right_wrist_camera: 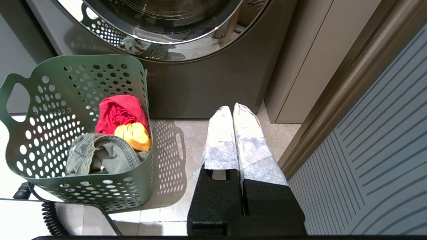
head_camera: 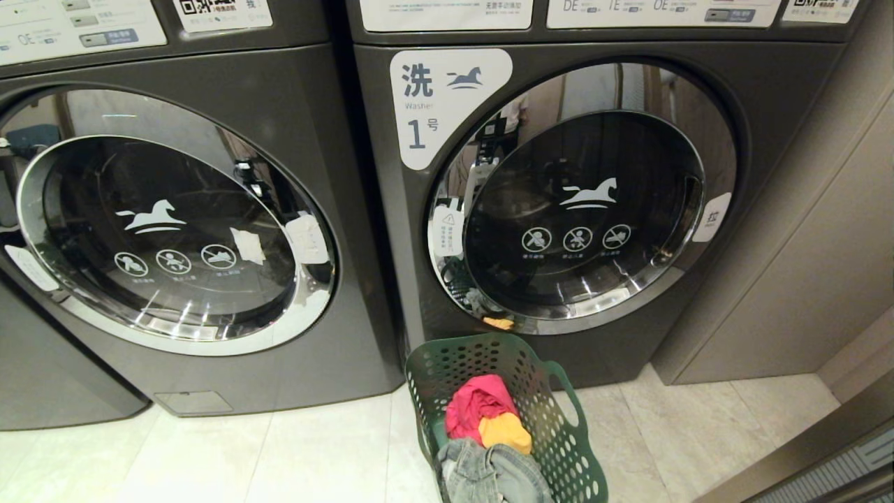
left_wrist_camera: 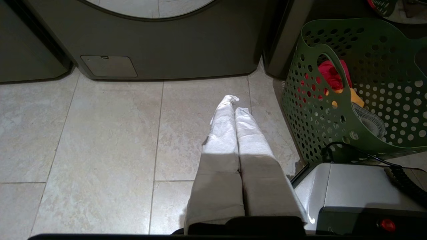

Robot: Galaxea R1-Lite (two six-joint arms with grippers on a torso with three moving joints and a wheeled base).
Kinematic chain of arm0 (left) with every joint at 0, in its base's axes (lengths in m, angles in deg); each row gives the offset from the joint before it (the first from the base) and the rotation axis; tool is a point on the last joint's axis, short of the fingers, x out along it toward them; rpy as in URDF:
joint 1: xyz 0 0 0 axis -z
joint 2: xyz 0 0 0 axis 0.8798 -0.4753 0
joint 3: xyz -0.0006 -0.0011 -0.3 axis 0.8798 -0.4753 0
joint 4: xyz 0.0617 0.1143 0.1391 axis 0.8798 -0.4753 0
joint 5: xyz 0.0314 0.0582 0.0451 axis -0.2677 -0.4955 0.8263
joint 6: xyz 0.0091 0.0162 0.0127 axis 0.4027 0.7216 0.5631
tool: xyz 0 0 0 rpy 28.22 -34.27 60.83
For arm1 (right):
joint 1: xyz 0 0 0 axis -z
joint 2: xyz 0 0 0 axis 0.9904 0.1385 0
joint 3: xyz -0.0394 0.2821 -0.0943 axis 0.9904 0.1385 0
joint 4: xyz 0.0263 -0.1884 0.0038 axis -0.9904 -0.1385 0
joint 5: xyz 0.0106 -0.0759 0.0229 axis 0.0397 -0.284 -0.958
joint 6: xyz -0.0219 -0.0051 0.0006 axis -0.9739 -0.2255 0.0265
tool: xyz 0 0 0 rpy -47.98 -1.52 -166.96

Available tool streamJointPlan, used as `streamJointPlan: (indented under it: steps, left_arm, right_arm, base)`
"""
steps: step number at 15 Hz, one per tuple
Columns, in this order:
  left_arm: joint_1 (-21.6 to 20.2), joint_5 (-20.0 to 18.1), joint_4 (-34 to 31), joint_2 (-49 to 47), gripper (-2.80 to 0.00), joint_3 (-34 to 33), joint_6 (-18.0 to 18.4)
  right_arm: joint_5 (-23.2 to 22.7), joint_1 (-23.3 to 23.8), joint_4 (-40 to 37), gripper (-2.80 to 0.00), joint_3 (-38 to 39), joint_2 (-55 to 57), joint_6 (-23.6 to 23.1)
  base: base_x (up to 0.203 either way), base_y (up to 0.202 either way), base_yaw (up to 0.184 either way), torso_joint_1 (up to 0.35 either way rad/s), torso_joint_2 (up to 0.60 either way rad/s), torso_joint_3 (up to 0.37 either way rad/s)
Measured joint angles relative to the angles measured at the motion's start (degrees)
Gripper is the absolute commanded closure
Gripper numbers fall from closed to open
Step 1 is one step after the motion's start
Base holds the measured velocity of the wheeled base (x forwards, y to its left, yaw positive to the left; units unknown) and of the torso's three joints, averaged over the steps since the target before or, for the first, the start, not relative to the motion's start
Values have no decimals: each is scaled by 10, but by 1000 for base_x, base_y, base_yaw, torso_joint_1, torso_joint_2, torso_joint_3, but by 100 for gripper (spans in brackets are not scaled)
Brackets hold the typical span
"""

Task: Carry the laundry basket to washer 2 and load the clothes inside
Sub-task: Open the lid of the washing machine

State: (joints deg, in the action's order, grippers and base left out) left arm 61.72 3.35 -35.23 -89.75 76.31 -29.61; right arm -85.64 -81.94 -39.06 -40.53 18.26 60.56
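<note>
Nearest in the head view: laundry basket (head_camera: 503, 419), dark green, perforated, standing on the tiled floor (head_camera: 209, 454) at the near centre, just in front of the washer labelled 1 (head_camera: 559, 195). Inside it: a red garment (head_camera: 478, 405), a yellow piece (head_camera: 504, 432) and grey denim (head_camera: 489, 475), all still in the basket. Nothing loaded yet.

Left gripper (left_wrist_camera: 233, 103): fingers pressed together, holding nothing, hanging over bare floor, with the basket just beside it on its right. Right gripper (right_wrist_camera: 233, 111): fingers together too, empty, over the floor between the basket and the beige panel wall (head_camera: 803, 244) on the right. Neither touches the basket.

Left of washer 1 stands a second grey front-loader (head_camera: 174, 223), door shut; its number label is not in view, so I cannot confirm it as washer 2. Washer 1's door is shut as well.

Step in hand, as I judge it: the very start, before any grasp of the basket. Next move calls for opening both sets of fingers, getting them to the two cut-out side handles, lifting, then shifting left toward the other machine. The number should be checked before unloading. Its door needs opening before clothes go in.
</note>
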Motion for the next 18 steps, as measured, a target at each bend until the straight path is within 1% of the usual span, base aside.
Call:
streamJointPlan:
  steps: [18]
  left_arm:
    - [0,1,0,0,0,0,-2]
  right_arm:
    - [0,0,1,0,0,0,3]
  base:
    - [0,0,0,0,0,0]
